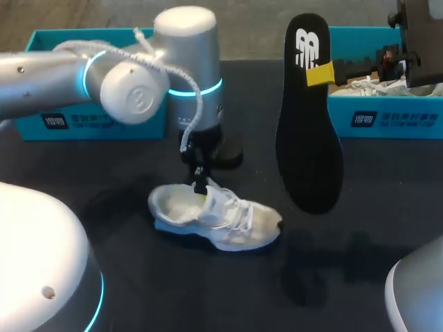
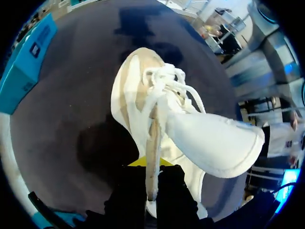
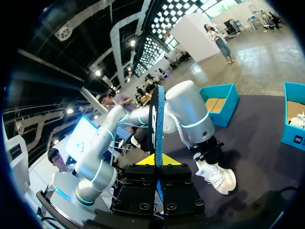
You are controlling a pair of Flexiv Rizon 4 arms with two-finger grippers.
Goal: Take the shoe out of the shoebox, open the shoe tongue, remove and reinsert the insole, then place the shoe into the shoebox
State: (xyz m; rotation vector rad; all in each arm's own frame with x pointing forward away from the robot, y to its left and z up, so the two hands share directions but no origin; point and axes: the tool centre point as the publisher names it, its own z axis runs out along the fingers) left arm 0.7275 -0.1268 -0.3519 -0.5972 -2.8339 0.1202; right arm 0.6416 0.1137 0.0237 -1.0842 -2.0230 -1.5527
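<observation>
**Left pincer steadies the shoe, insole is out**

Left pincer is clamped narrow on the shoe by its collar edge. The shoe rests on the worktop with its tongue flopped open. Right pincer grips the black insole aloft, near the shoebox. Removal looks done. Reinsertion likely calls for tilting the insole toe-first into the opening.

Overhead light falls on the dark table, throwing soft shadows beside the white shoe and beneath the raised insole; glare whitens the robot casing at lower left.
</observation>
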